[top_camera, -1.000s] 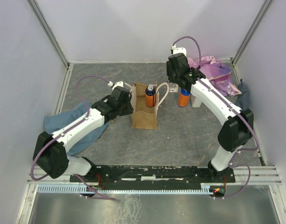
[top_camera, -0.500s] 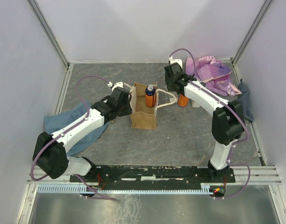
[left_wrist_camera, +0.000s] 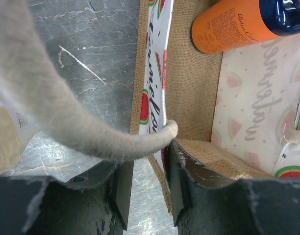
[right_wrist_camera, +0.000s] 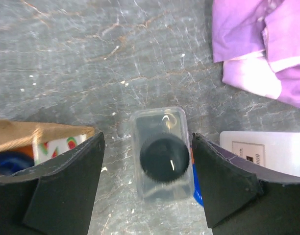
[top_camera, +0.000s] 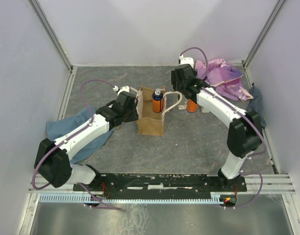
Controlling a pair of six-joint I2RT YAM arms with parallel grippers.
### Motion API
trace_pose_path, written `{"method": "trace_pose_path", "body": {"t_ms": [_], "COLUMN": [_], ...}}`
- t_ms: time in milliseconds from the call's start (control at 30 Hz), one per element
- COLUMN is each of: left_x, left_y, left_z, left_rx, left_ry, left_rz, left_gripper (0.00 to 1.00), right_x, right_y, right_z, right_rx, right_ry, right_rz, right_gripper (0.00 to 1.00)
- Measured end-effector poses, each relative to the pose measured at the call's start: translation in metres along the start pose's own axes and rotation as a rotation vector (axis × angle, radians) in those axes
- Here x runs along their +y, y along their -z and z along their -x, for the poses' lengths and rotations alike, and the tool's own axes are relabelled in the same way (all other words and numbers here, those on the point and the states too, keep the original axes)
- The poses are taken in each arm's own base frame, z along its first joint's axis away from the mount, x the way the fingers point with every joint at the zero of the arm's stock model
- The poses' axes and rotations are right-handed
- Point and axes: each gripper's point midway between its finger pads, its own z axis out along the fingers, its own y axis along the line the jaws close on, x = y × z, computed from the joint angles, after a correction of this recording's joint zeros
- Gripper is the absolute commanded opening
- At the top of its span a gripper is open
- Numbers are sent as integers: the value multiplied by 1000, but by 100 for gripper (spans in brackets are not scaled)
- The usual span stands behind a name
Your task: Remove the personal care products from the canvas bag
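Note:
The tan canvas bag (top_camera: 151, 122) stands mid-table with an orange bottle with a blue cap (top_camera: 157, 100) inside; the bottle also shows in the left wrist view (left_wrist_camera: 228, 24). My left gripper (top_camera: 135, 109) is open, its jaws straddling the bag's left wall (left_wrist_camera: 152, 73), with a cream handle (left_wrist_camera: 66, 122) draped across them. My right gripper (top_camera: 182, 89) is open above a clear bottle with a dark cap (right_wrist_camera: 162, 156) that stands on the table between its fingers (right_wrist_camera: 66, 181). A second orange bottle (top_camera: 191, 105) and a white bottle (right_wrist_camera: 265, 149) stand just beside it.
A purple-pink cloth (top_camera: 221, 73) lies at the back right, a dark blue cloth (top_camera: 258, 100) by the right wall, and a blue cloth (top_camera: 74, 129) under the left arm. The enclosure walls close in the table on three sides.
My right gripper has come down and opened wider above the clear bottle. The bag's right handle has shifted. The left arm has not moved.

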Motion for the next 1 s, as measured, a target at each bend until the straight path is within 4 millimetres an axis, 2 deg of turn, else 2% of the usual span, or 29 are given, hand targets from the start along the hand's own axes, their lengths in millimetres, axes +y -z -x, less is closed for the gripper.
{"method": "trace_pose_path", "body": {"t_ms": [100, 267, 367, 433, 533, 633, 767, 867, 1000], "left_x": [0, 0, -1, 0, 0, -1, -3, -3, -3], "left_y": [0, 0, 0, 0, -1, -1, -2, -2, -2], "left_z": [0, -1, -2, -4, -6, -8, -10, -10, -11], "left_rx": [1, 3, 8, 13, 21, 28, 40, 41, 43], "left_ry": [0, 0, 0, -1, -2, -3, -4, -4, -4], "left_rz": [0, -1, -7, -7, -8, -16, -22, -24, -23], "left_gripper": [40, 40, 40, 40, 40, 40, 40, 40, 40], "right_x": [4, 36, 55, 66, 79, 98, 116, 122, 125], "right_y": [29, 95, 122, 130, 128, 114, 88, 70, 59], "right_z": [22, 69, 80, 81, 78, 68, 32, 5, -13], "right_rx": [-72, -212, -254, -253, -214, -152, -34, 46, 99], "right_ry": [8, 24, 45, 68, 104, 138, 185, 212, 229], "right_rz": [43, 206, 303, 361, 414, 464, 506, 509, 506], "right_gripper": [77, 78, 79, 79, 78, 78, 77, 77, 76]}}
